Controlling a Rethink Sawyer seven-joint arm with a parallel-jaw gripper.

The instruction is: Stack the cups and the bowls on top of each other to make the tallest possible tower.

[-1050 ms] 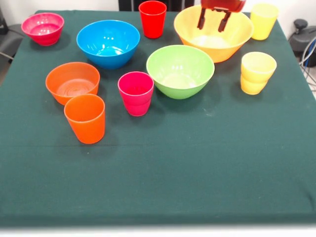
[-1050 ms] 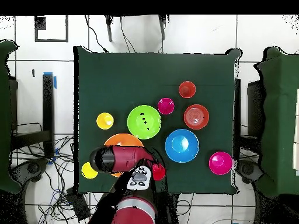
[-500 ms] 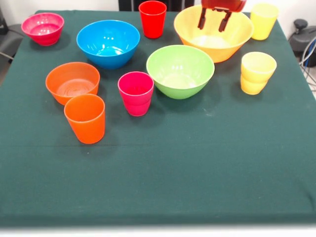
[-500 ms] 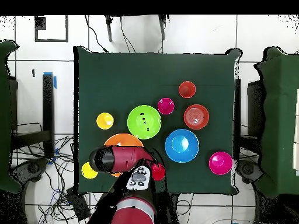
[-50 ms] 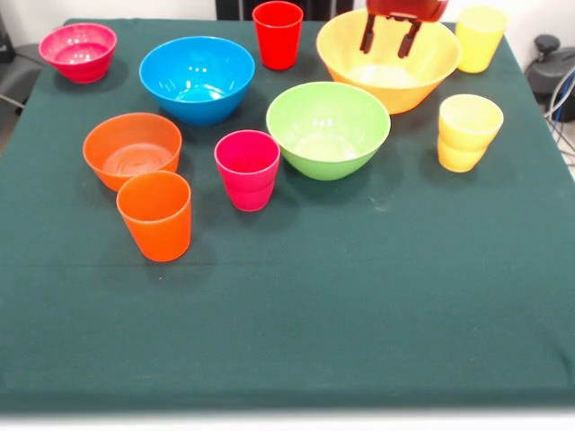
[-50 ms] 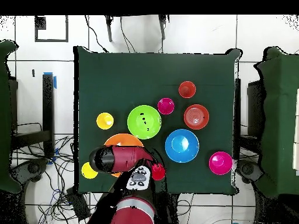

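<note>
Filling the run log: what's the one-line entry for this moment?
hand: open, empty, above yellow bowl | cups and bowls: all separate on table | tower: not started

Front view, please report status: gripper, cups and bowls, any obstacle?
Gripper open, empty, above the large yellow bowl. Cups and bowls all separate on the green table, no tower. Nothing blocking.

Dark green cloth-covered table (image 5: 296, 314), white tiled floor (image 6: 193, 35) with dark seams, tangled cables (image 6: 58, 175)
</note>
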